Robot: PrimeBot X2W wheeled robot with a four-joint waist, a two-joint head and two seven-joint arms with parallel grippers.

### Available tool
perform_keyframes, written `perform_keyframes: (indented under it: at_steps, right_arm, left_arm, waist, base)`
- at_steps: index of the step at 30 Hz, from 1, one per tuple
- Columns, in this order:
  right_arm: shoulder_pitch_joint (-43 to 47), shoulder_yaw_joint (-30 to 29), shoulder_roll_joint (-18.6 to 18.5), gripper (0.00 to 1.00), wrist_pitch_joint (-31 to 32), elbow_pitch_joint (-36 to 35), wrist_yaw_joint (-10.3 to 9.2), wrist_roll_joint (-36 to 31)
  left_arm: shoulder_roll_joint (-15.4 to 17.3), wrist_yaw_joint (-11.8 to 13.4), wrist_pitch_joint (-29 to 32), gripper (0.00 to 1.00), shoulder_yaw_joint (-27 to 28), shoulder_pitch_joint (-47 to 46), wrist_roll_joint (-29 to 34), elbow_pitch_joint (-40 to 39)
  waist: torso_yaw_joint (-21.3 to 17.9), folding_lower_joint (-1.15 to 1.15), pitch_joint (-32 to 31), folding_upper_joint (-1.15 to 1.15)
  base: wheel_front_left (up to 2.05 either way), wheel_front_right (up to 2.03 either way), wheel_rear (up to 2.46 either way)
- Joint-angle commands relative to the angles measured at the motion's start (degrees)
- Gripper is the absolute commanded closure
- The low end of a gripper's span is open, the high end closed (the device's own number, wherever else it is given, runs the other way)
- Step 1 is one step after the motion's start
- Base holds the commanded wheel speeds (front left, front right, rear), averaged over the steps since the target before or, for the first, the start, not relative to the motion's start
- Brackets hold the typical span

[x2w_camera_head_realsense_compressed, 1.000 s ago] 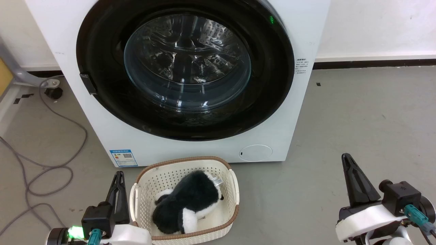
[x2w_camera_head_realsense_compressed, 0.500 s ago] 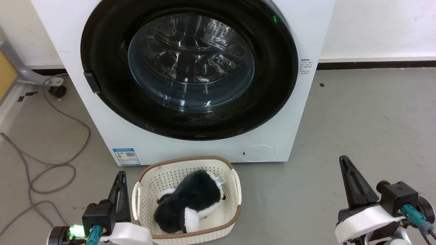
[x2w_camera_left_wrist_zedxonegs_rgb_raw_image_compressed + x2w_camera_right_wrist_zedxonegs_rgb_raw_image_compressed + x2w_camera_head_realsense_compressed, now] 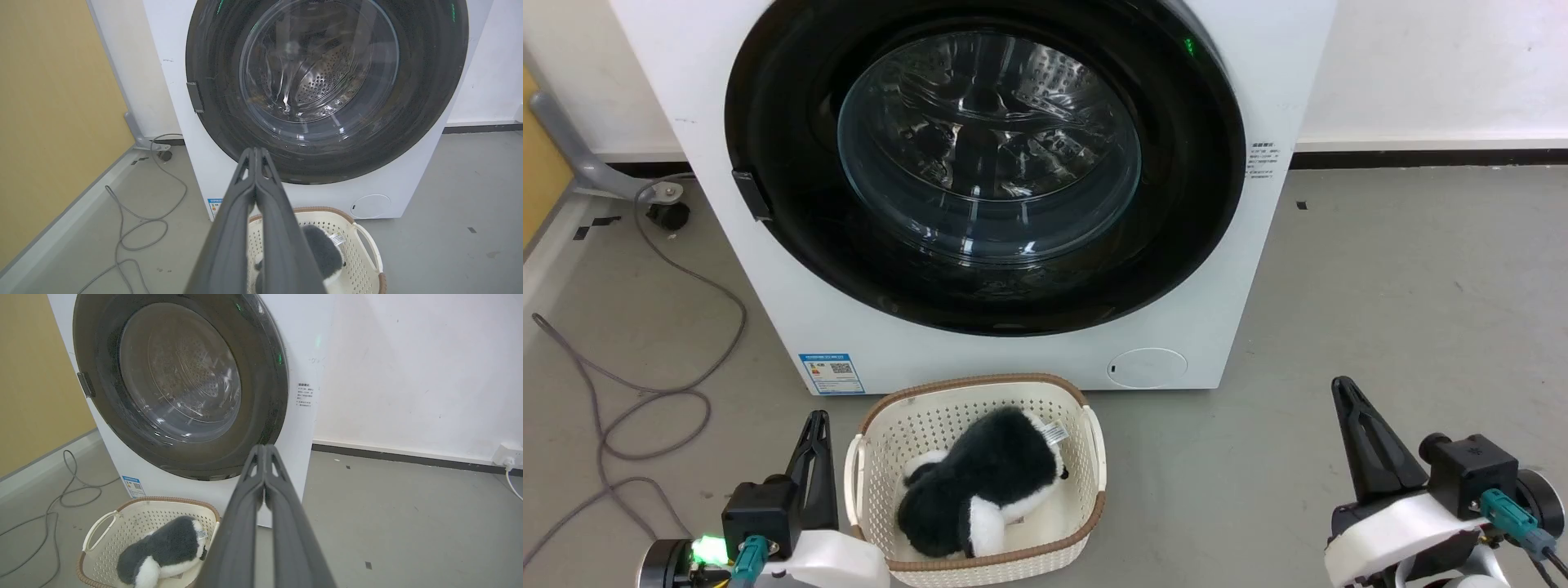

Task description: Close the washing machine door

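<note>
Both claws are clenched and empty: we see the left gripper (image 3: 817,418) and the right gripper (image 3: 1342,385) with dark fingers pressed tip to tip, apart from the machine. We find the large round glossy black door (image 3: 1176,204) flush against the big white front-loading washing machine (image 3: 1013,359). Before it stands a cream perforated basket (image 3: 980,381) holding a black-and-white plush toy (image 3: 988,482).

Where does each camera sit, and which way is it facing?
Head view: head-mounted, facing down at the washing machine door; left gripper lower left, right gripper lower right.
Left wrist view: wrist-mounted, along its shut fingers toward the door.
Right wrist view: likewise, shut fingers pointing at the door's lower right.
Shared: all show the basket.
</note>
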Motion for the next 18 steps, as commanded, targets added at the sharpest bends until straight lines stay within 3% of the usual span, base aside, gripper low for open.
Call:
perform_keyframes:
  at_steps: [1,18]
  right_arm:
    - [0.94,0.09,0.24,1.00,0.29,-0.49,-0.03,-0.22]
    - [1.57,0.35,0.31,1.00,2.76,-1.91,-0.04,-1.07]
  left_arm:
    - [-0.12,-0.28,0.25,1.00,0.16,-0.91,0.36,-0.23]
    - [-0.69,-2.25,2.71,1.00,0.81,-1.36,0.66,-0.49]
  waist:
    - [0.03,0.00,0.00,0.00]
    - [0.91,0.00,0.04,0.00]
  base:
    - [0.00,0.00,0.00]
    - [0.00,0.00,0.00]
